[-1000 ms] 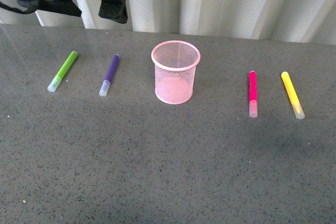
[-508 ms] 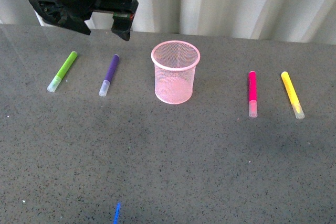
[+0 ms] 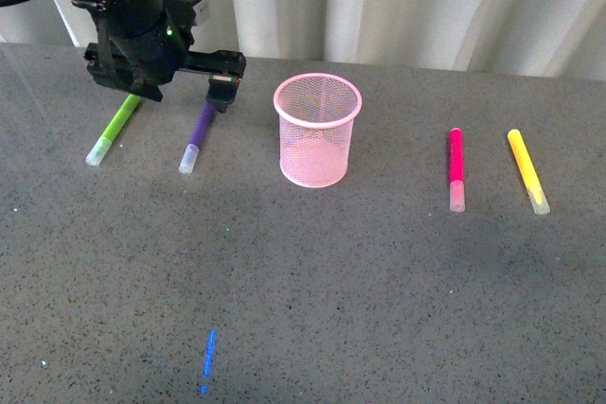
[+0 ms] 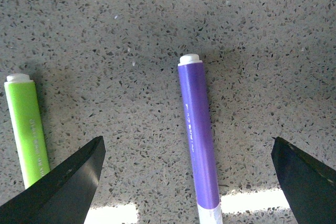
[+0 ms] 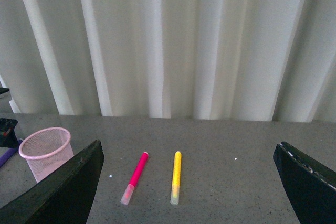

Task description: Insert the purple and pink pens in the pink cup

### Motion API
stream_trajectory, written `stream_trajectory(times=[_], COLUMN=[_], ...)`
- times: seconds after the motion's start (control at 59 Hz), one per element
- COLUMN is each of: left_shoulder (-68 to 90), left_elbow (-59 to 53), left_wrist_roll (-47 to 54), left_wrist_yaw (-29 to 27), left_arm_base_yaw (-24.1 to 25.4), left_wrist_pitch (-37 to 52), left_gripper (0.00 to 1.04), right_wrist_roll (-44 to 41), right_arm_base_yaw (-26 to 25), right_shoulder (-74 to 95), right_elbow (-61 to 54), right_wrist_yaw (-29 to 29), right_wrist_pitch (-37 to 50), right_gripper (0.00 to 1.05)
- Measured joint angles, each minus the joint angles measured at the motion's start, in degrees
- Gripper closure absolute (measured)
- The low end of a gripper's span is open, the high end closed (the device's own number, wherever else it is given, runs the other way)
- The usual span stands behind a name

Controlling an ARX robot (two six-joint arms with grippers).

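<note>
Black-fingered, the left gripper (image 4: pixel 186 148) hangs with its jaws wide apart and nothing between them but air. It is poised over the far end of the purple pen (image 4: pixel 197 140). That pen lies flat on the grey table (image 3: pixel 312 281), directly beneath the gap. Its long axis runs crosswise to the line between the two fingertips, with the clear cap toward the robot, so closing should meet the barrel on both sides. The lime-green pen (image 4: pixel 26 129) lies parallel, just beside one finger. Whether that finger would clear it on the way down is hard to judge from the wrist view.

Further out stands the pink cup (image 3: pixel 317 130), upright and apparently empty. Beyond it lie the pink pen (image 3: pixel 455 163) and a yellow pen (image 3: pixel 525 169), nearer the right gripper (image 5: pixel 189 148), which is open, raised and holding nothing.

By count there are four pens, one of each colour, and one cup. Neither task pen is in it yet.
</note>
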Motion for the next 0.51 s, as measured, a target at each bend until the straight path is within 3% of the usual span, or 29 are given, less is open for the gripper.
stream_trajectory(times=[0.508], left_shoulder=[4.9], left_elbow=[4.6], left_wrist_roll=[-0.3], left_wrist_yaw=[-1.2], left_arm_base_yaw=[-0.8], left_wrist_pitch=[-0.9], left_gripper=[0.07], right_wrist_roll=[0.0], right_arm_base_yaw=[0.0], right_shoulder=[0.0], right_elbow=[0.0], right_wrist_yaw=[0.0], right_wrist_pitch=[0.0], right_gripper=[0.07])
